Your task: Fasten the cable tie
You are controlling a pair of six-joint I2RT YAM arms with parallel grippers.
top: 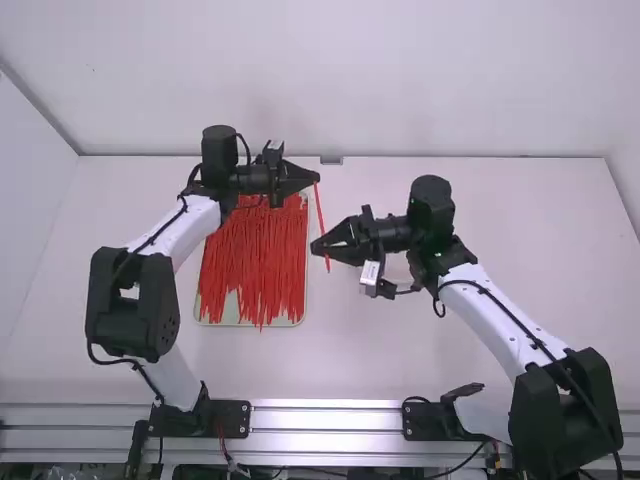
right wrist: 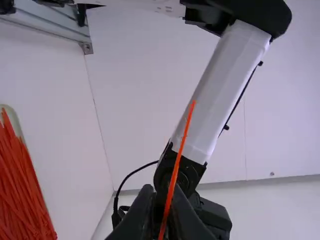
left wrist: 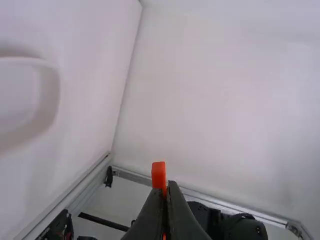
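Cable tie (top: 322, 215) reads thin, straight and orange-red, hanging above the desk (top: 500, 200) between my arms. I've got open desk to its right, and a heap of spare ties (top: 255, 260) just left. Left pincer (top: 316, 180) clamps its head end; right pincer (top: 316, 243) is closed on it nearer the tail.
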